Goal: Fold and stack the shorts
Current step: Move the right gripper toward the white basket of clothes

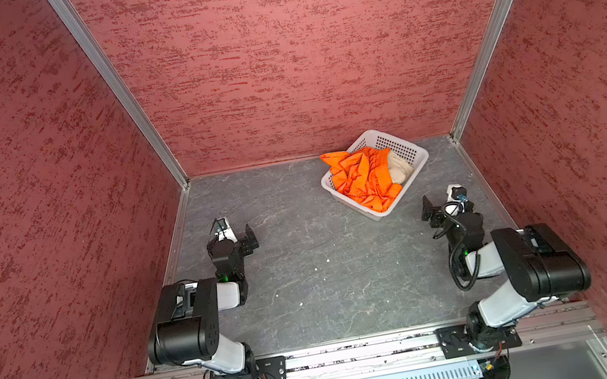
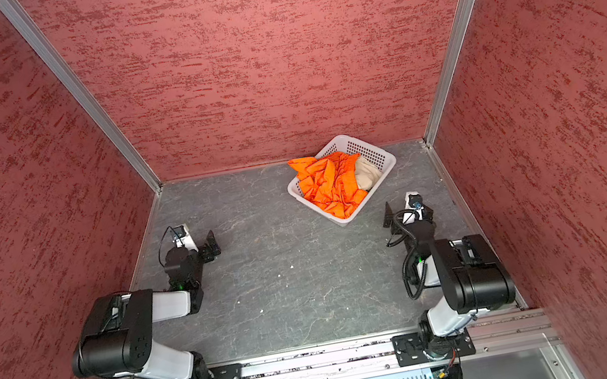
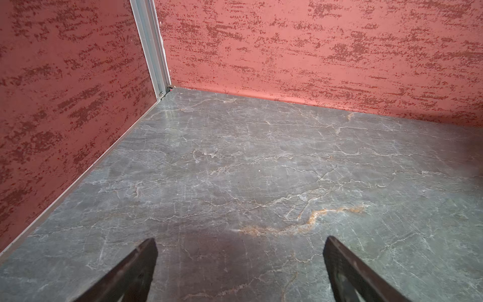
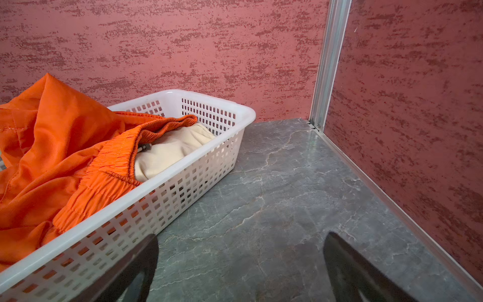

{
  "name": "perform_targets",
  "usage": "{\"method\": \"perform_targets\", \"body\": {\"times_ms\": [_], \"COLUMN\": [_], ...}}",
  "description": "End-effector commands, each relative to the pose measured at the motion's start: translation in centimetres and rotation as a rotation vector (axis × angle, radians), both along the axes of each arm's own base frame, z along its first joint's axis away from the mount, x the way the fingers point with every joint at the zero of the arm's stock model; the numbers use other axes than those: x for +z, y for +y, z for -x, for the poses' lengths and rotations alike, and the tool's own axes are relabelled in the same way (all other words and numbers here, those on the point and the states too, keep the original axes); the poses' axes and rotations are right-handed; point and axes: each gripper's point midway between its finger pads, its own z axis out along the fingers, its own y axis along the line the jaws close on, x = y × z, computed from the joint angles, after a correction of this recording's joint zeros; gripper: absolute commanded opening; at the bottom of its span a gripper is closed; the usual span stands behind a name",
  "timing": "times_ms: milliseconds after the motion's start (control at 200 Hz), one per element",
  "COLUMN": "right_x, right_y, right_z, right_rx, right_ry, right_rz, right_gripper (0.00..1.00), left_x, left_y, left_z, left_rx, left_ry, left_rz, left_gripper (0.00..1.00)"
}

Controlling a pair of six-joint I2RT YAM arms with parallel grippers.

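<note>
Orange shorts (image 1: 361,182) and beige shorts (image 1: 400,172) lie crumpled in the white basket (image 1: 397,142) at the far right of my worktop (image 1: 309,278). My left pincer (image 3: 240,240) hangs released and empty, well apart from them. The orange pair spills over the basket's left rim and partly covers the beige. My right pincer (image 4: 241,236), also released, hangs near the basket.

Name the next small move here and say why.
Probably move the right gripper onto the orange shorts and pinch a fold: they lie crumpled in the basket over the beige shorts, closest to that arm, and its jaws stand open and empty.
</note>
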Motion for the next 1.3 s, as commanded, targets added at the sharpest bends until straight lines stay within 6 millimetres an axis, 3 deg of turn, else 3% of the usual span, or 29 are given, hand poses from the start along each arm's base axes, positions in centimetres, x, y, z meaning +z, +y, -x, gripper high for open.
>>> {"method": "perform_targets", "body": {"times_ms": [0,261,686,761,837,1017,1117,1182,1298], "right_x": [0.9,0.5,0.8,1.8,4.3,9.8,11.5,12.3,13.6], "right_y": [-0.4,-0.8,-0.7,-0.3,-0.1,0.1,0.6,2.3,7.4], "right_z": [0.0,-1.1,-1.0,-1.0,-1.1,-1.5,-2.0,-2.8,-4.7], "right_rx": [-0.029,-0.049,-0.043,-0.018,-0.006,-0.030,-0.061,-0.030,0.090], "right_ry": [-0.035,0.009,0.004,0.007,0.017,0.131,0.260,0.335,0.410], "right_rz": [-0.006,-0.013,-0.015,-0.004,-0.015,-0.208,-0.341,-0.403,-0.415], "right_gripper": [0.99,0.99,0.99,0.99,0.99,0.99,0.99,0.99,0.99], "left_x": [0.9,1.0,1.4,2.4,4.0,9.3,11.7,12.4,12.2], "left_y": [-0.2,-0.2,-0.2,-0.5,-0.8,-2.3,-3.5,-4.0,-4.9], "left_z": [-0.4,-0.5,-0.2,0.0,0.3,1.4,1.6,1.4,1.0], "left_rx": [-0.010,-0.009,-0.014,-0.022,-0.029,-0.071,-0.120,-0.135,-0.155], "left_ry": [-0.028,-0.028,-0.040,-0.036,-0.021,0.042,0.076,0.127,0.212], "left_rz": [-0.002,-0.004,-0.002,-0.013,-0.027,0.074,0.125,0.135,0.159], "left_gripper": [1.00,0.99,1.00,1.00,1.00,1.00,1.00,1.00,0.99]}}
